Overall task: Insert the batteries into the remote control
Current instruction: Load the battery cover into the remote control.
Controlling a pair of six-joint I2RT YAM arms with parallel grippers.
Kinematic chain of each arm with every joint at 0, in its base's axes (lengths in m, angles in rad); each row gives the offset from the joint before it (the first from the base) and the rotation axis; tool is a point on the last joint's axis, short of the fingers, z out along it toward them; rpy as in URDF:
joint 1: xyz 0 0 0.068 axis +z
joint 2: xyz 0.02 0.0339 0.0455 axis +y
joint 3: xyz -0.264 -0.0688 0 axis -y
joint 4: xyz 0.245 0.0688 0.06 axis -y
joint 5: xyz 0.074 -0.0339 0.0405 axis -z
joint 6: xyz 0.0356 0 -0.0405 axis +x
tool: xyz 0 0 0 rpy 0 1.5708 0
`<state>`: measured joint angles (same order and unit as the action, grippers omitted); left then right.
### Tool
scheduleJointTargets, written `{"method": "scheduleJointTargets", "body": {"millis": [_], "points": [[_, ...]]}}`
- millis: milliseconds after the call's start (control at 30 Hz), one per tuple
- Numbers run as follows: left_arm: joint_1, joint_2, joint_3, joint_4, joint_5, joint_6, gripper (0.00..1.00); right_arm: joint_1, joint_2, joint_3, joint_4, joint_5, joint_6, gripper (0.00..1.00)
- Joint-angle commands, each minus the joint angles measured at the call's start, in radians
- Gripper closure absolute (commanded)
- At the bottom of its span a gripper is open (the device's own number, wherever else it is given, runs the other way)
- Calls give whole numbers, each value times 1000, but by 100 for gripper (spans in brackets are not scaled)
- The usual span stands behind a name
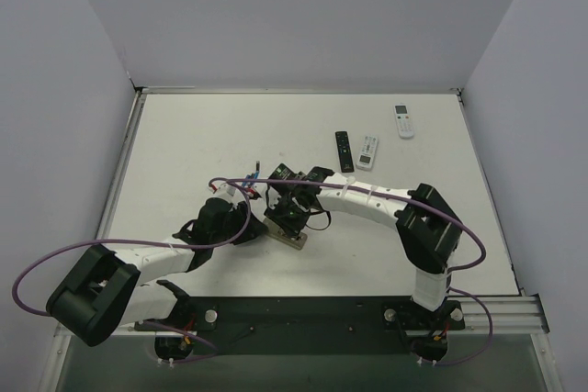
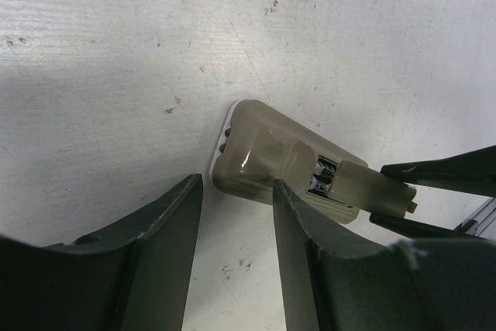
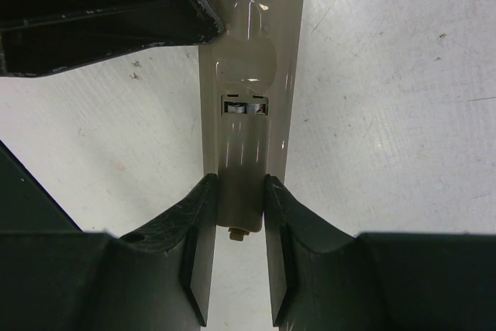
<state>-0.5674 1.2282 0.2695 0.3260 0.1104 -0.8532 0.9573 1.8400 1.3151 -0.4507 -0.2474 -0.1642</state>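
The left gripper [image 1: 246,219] blocks the remote control's [image 1: 296,240] 9 o'clock, the right gripper [image 1: 292,213] its 12. Spare remotes [image 1: 367,151] lie towards 1 o'clock, and 6 o'clock is open table [image 1: 349,263].

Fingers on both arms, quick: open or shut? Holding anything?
Left fingers: open, nothing between them, one tip at the remote's side.
Right fingers: shut on the cover of the remote.
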Motion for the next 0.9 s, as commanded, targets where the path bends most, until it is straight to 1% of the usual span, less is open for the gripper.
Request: {"method": "scheduleJointTargets", "body": {"millis": [0, 533, 867], "points": [[4, 4, -4, 39, 9, 0, 48, 9, -64, -8, -19, -3, 12, 100], [4, 1, -6, 41, 14, -3, 48, 9, 18, 26, -9, 14, 51, 100], [4, 2, -9, 47, 20, -6, 48, 9, 41, 24, 7, 30, 78, 100]]}}
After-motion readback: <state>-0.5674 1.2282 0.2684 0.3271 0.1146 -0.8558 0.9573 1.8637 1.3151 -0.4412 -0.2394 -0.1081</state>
